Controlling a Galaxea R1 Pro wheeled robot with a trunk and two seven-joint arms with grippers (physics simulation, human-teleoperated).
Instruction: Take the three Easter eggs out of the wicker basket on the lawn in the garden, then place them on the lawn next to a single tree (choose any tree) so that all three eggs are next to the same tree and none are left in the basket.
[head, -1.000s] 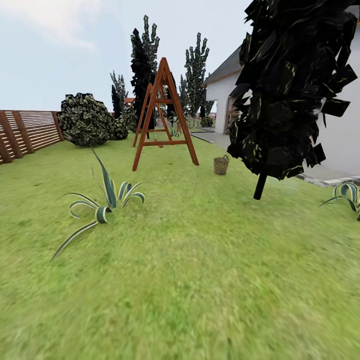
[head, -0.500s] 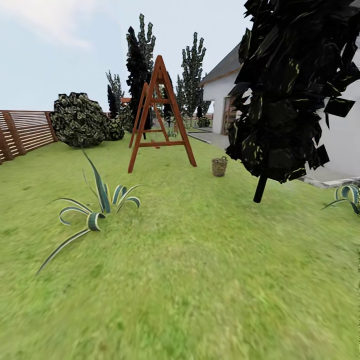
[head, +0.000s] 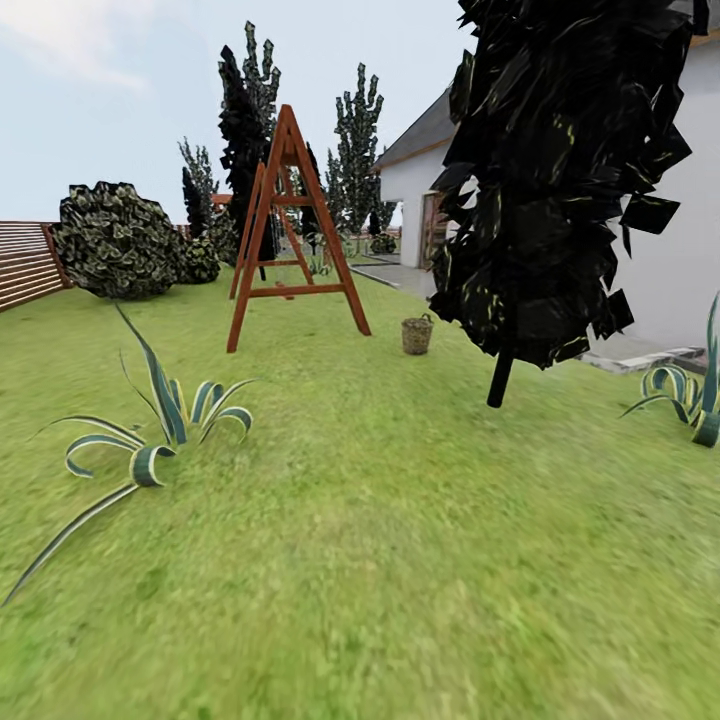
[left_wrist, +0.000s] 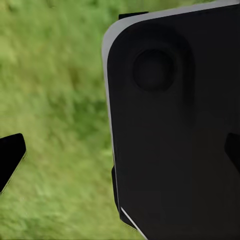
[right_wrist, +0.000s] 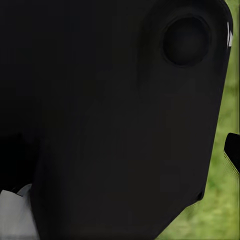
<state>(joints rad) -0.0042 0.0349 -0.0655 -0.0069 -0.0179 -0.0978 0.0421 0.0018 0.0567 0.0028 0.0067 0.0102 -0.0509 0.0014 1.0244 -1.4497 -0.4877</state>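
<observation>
The wicker basket (head: 417, 335) stands small and far off on the lawn (head: 380, 540), just right of a wooden swing frame. The Easter eggs are hidden from here; the basket is too distant to see into. The thick-trunked tree is out of view. In the left wrist view, my left gripper (left_wrist: 120, 152) is open over grass, one fingertip (left_wrist: 11, 159) at each side, with a black body panel (left_wrist: 175, 125) in front. In the right wrist view, my right gripper (right_wrist: 120, 150) looks open, with one fingertip (right_wrist: 233, 150) at the edge and the other lost against a dark panel.
A red-brown A-frame swing (head: 290, 230) stands mid-lawn. A dark-leaved, thin-trunked tree (head: 500, 375) rises right of the basket. Striped agave plants sit at near left (head: 150, 440) and far right (head: 690, 395). A slat fence (head: 25, 262), bush (head: 115, 240) and white house (head: 670, 230) bound the garden.
The whole head view has shifted: the camera moved forward and turned right, so swing, basket, agave and fence slid left and look slightly nearer. Nothing in the garden itself moved.
</observation>
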